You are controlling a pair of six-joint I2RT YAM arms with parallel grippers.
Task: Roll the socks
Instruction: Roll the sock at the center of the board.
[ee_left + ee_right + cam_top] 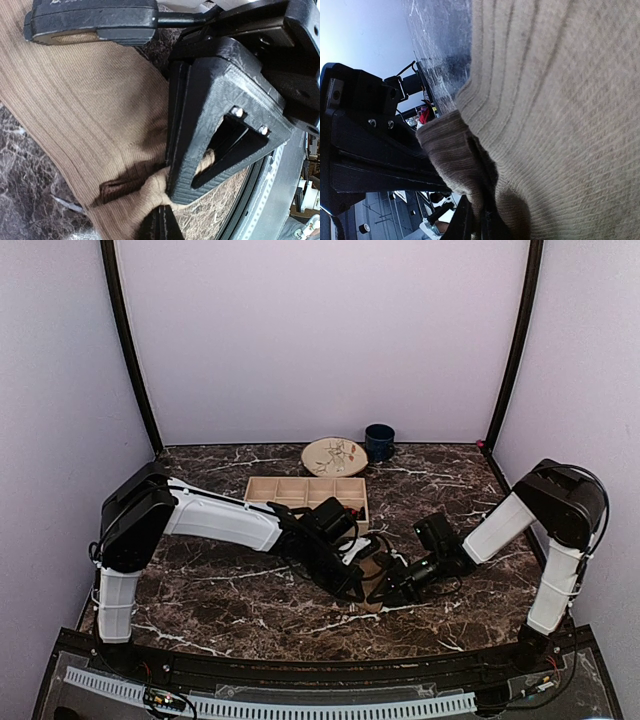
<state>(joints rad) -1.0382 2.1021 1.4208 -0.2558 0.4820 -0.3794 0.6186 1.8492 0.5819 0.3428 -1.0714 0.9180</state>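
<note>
At the middle of the marble table (210, 590), in its near half, I am finding both arms reaching inward and meeting over the tan sock (90, 110). The left arm is stretching in from the left and the right arm from the right. Their ends are sitting just beside each other, with the sock between and beneath them.

Through the left wrist camera, I am seeing the left claw (161, 217) with its fingers drawn together. It is clamping a small gathered fold of the sock's ribbed fabric at the lower edge of the view. The rest of the sock is lying spread on the table, running up and to the left of that pinch. A black triangular finger of the right arm is standing directly against the same bunched fabric.

Through the right wrist camera, I am seeing the right claw (479, 222) likewise closed, with a bunched ridge of tan knit running down into its fingers. The sock's ribbed body is filling the right side of that view, and the left arm's black hardware is sitting close on the left.

Farther back on the table, a wooden compartment tray (305, 492) is lying just behind the left arm's wrist. A patterned plate (334, 456) is resting beyond the tray, and a dark blue mug (379, 441) is standing just beside the plate, near the back wall.
</note>
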